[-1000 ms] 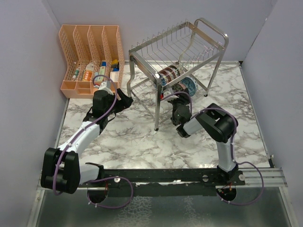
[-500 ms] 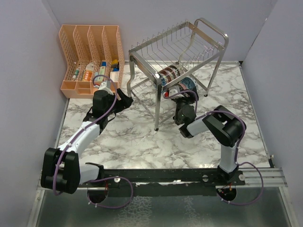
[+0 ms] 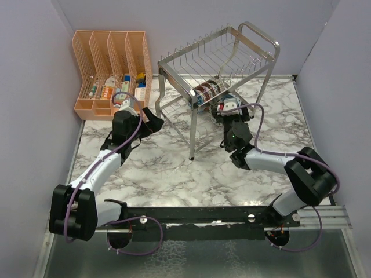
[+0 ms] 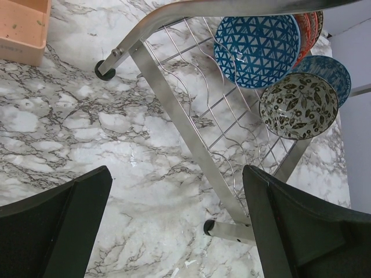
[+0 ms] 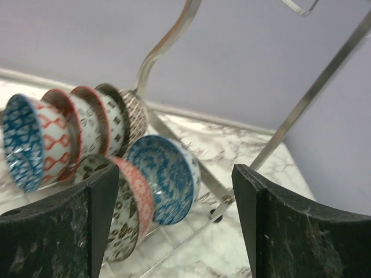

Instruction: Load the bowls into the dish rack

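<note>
The silver wire dish rack (image 3: 177,78) stands at the back centre. Several bowls (image 3: 206,92) stand on edge in its lower tier. In the right wrist view a blue patterned bowl (image 5: 165,185) and a pink-rimmed floral bowl (image 5: 124,217) lean side by side in front of a row of red, blue and brown ones (image 5: 75,130). My right gripper (image 3: 226,110) is open and empty at the tier's right end, facing these bowls. My left gripper (image 3: 155,119) is open and empty, left of the rack's front leg (image 4: 191,139). It sees a blue triangle bowl (image 4: 258,40) and a grey floral bowl (image 4: 298,105).
An orange plastic slotted organiser (image 3: 110,63) with small bottles stands at the back left; its corner shows in the left wrist view (image 4: 23,29). Walls close in the marble table (image 3: 174,168) on the left, back and right. The rack's foot (image 4: 208,227) stands on the table beyond my left fingers.
My right arm has swung out to the right, and its gripper has risen and turned at the end of the rack's lower tier. The left arm has barely moved.
</note>
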